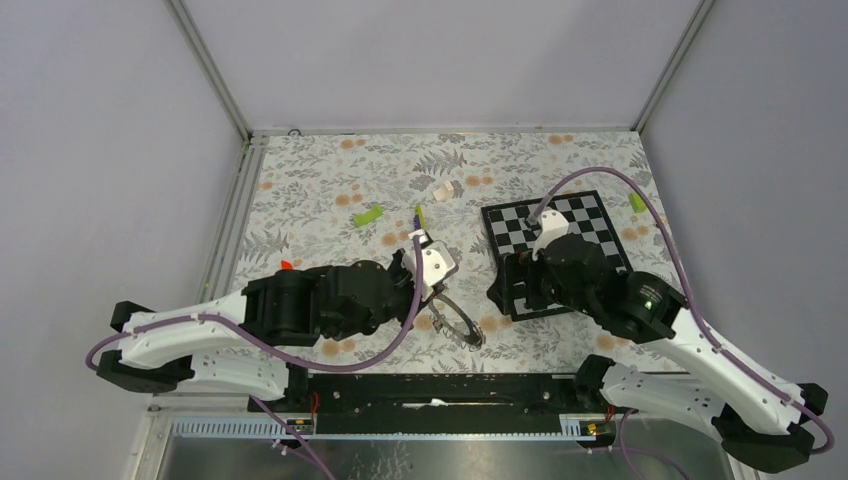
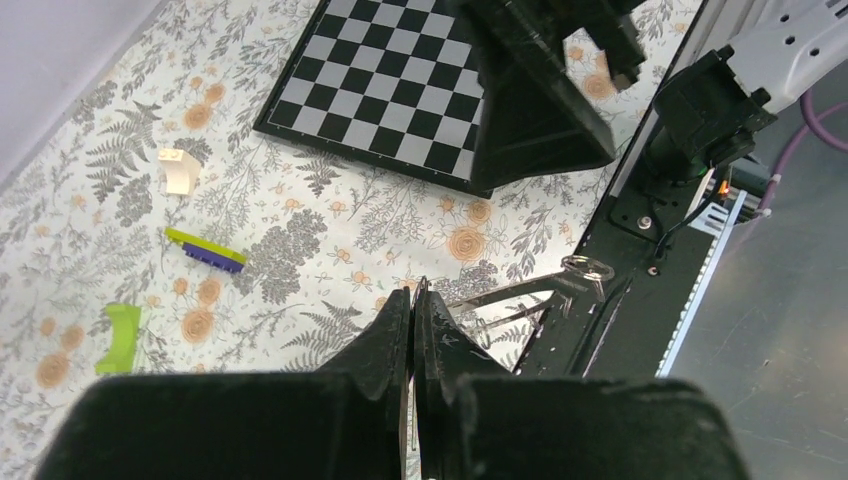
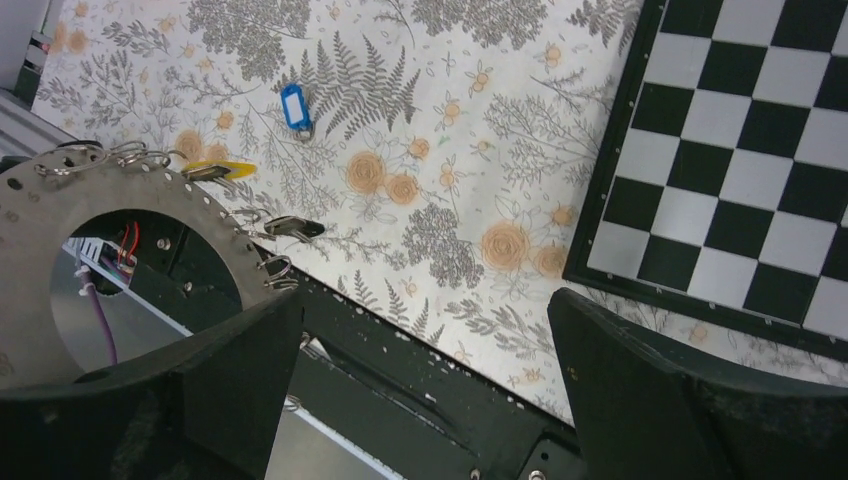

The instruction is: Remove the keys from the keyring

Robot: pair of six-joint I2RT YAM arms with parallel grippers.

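The keyring (image 1: pixel 458 322) is a flat silvery hoop near the table's front edge, between the two arms. My left gripper (image 1: pixel 437 292) is shut on its rim; in the left wrist view the keyring (image 2: pixel 500 292) shows edge-on, running from between the shut fingertips (image 2: pixel 413 300) to the right. In the right wrist view the keyring (image 3: pixel 40 220) fills the left side, with small split rings, a yellow-tagged key (image 3: pixel 220 170) and a dark key (image 3: pixel 295 228) hanging on its edge. A blue-tagged key (image 3: pixel 294 105) lies loose on the cloth. My right gripper (image 3: pixel 420 390) is open and holds nothing, just right of the keyring.
A chessboard (image 1: pixel 590 225) lies under my right arm. Lime-green blocks (image 1: pixel 368 215) (image 1: pixel 637 202), a yellow-green and purple stick (image 1: pixel 418 215) and a white piece (image 1: pixel 443 190) lie farther back. A small red piece (image 1: pixel 287 265) sits by the left arm. A black rail (image 1: pixel 430 385) runs along the front edge.
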